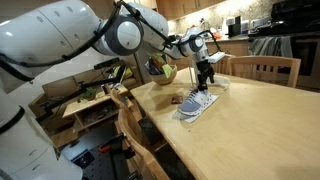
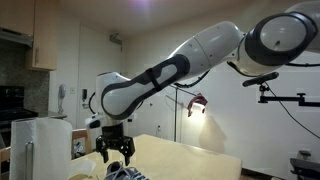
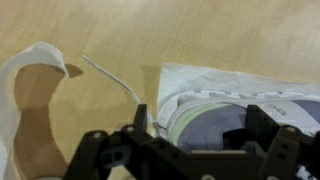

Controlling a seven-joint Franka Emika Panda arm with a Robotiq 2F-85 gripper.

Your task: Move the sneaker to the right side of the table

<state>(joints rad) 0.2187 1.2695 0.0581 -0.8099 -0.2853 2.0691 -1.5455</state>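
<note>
**Desk:** How far along were you?

**Operator:** Barely begun. The sneaker (image 1: 195, 103) lay on the table (image 1: 250, 120), unlifted, directly under my gripper (image 1: 207, 76), whose jaws were spread wide and held nothing. By my judgement the grasp and the whole carry to the right side remained.

**Desk:** Any brand readable?

**Operator:** None. The shoe's markings were too blurred.

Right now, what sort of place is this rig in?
Most likely a home kitchen-dining area: a light-wood dining table, a wooden chair beside it, a wooden wall cabinet and a paper towel roll.
</note>
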